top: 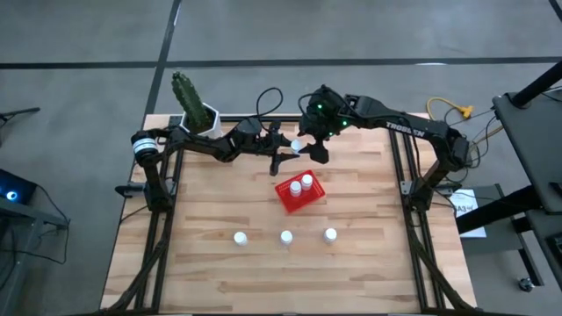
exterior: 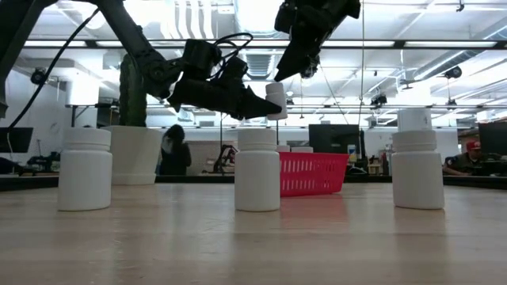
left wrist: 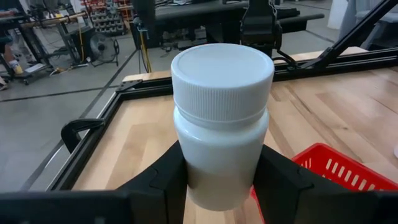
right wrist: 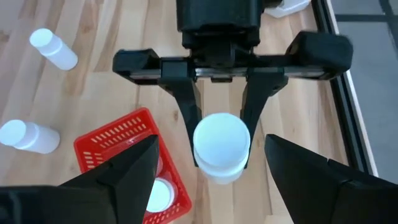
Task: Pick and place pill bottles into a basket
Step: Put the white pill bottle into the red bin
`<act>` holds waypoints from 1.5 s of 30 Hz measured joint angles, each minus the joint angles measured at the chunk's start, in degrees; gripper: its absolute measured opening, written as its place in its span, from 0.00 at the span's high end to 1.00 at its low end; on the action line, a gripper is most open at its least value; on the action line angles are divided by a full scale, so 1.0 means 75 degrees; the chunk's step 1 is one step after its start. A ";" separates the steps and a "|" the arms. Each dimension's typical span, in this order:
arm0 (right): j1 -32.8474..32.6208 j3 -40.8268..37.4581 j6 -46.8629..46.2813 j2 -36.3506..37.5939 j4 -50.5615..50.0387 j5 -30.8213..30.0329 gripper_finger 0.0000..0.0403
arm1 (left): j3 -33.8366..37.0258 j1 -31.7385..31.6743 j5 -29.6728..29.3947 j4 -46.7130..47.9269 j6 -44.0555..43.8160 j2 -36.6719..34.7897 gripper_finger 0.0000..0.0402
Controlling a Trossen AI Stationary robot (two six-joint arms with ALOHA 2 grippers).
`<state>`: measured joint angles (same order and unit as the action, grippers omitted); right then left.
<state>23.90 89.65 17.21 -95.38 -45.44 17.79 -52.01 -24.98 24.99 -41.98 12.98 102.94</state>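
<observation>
left gripper (top: 293, 151) is clamped on a pill bottle (top: 297, 145) up in the air, just beyond the red basket (top: 299, 195)'s far side. right gripper (top: 318, 140) hovers over it, fingers spread apart.

The left gripper (right wrist: 221, 134) clamps a bottle (right wrist: 221, 146) beside the red basket (right wrist: 118, 140), which seems to hold two bottles. The right fingers (right wrist: 118, 174) stand apart.

We see a pale wooden surface (top: 360, 263) carrying a red basket (top: 299, 194), three white pill bottles (top: 286, 237) in a row, and what looks like a potted plant (top: 195, 104) at its far edge.
</observation>
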 joint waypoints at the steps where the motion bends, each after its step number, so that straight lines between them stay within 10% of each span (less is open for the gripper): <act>1: 0.0000 0.0000 0.0034 0.0006 0.0019 0.0002 0.30 | 0.0000 0.0003 0.0002 0.0003 -0.0001 0.0000 0.67; 18: -0.0052 -0.0003 -0.0068 0.0009 0.0329 -0.0795 0.11 | 0.0000 -0.0005 0.0012 0.0014 -0.0001 0.0000 0.67; 45: -0.0052 -0.0006 -0.0093 0.0015 0.0311 -0.0773 0.11 | -0.0525 -0.0002 0.0035 0.0443 -0.0002 -0.0230 0.67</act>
<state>23.51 89.60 16.51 -95.26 -43.11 11.99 -55.94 -24.99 25.26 -38.65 12.96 101.21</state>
